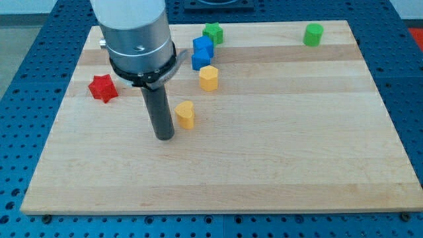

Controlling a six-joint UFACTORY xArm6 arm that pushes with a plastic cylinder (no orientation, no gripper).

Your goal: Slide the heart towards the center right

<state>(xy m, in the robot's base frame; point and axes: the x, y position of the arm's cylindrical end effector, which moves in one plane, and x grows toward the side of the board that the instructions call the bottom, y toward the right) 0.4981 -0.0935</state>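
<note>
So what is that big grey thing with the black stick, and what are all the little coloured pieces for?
That grey thing is the end of a robot arm, and the black stick is its pushing rod. It has no hand, so it holds nothing. It only slides pieces along the wooden board. There is just one picture, taken from a camera looking down at the board. My tip rests just to the view's left of the yellow heart; whether they touch is hard to tell. Above the heart sits a yellow block, then two blue blocks, and a green star. A red star is on the view's left, and a green block at the top right.
</note>
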